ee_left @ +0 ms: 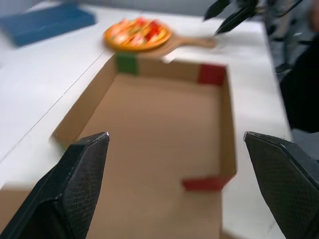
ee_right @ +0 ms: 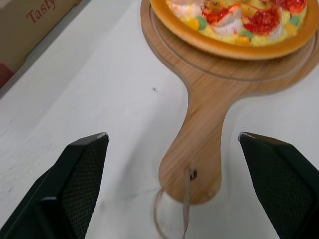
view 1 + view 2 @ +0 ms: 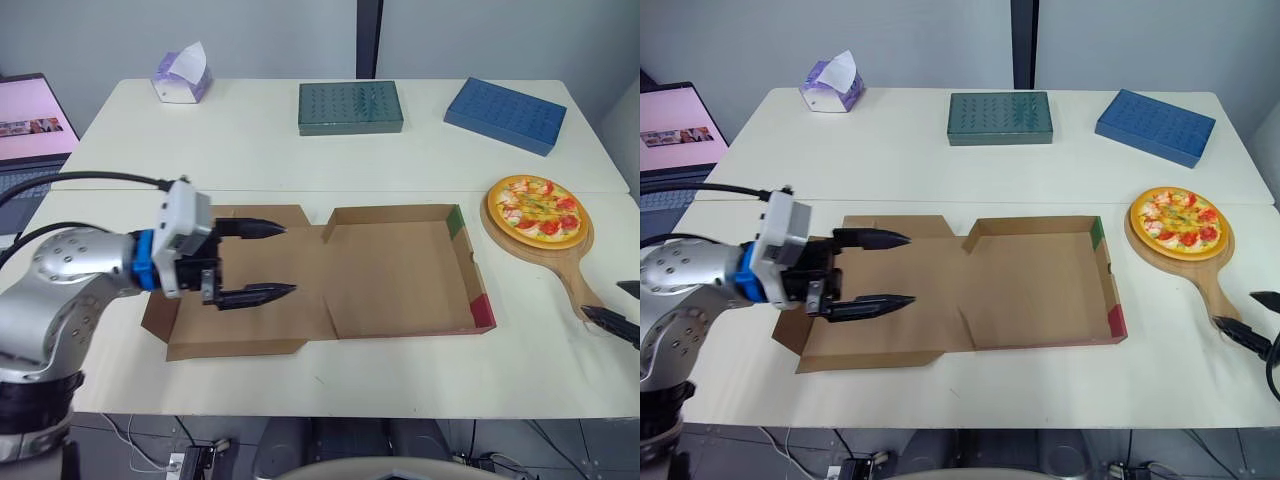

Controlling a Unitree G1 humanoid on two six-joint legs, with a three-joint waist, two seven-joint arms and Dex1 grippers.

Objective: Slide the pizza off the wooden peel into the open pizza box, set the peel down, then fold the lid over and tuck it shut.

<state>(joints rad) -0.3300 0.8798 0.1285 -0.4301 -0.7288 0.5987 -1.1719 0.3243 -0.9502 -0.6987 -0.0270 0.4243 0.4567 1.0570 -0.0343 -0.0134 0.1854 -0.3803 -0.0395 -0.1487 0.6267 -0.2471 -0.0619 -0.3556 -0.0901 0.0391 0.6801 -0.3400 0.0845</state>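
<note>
On the counter (image 3: pixel 250 140), the pizza (image 3: pixel 538 209) is laid on the wooden peel (image 3: pixel 573 275) right of the pizza box (image 3: pixel 390 275), lined up for gripping by the wide-open, empty right pincer (image 2: pixel 172 136); the left pincer (image 3: pixel 290 260) is held agape, empty, above the lid (image 3: pixel 250 325).

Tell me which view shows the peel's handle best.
The right wrist view: the peel's handle lies close and whole ahead of the open right gripper. The eye views show it small, by the table's right edge; the left wrist view shows it far off beyond the pizza box.
</note>
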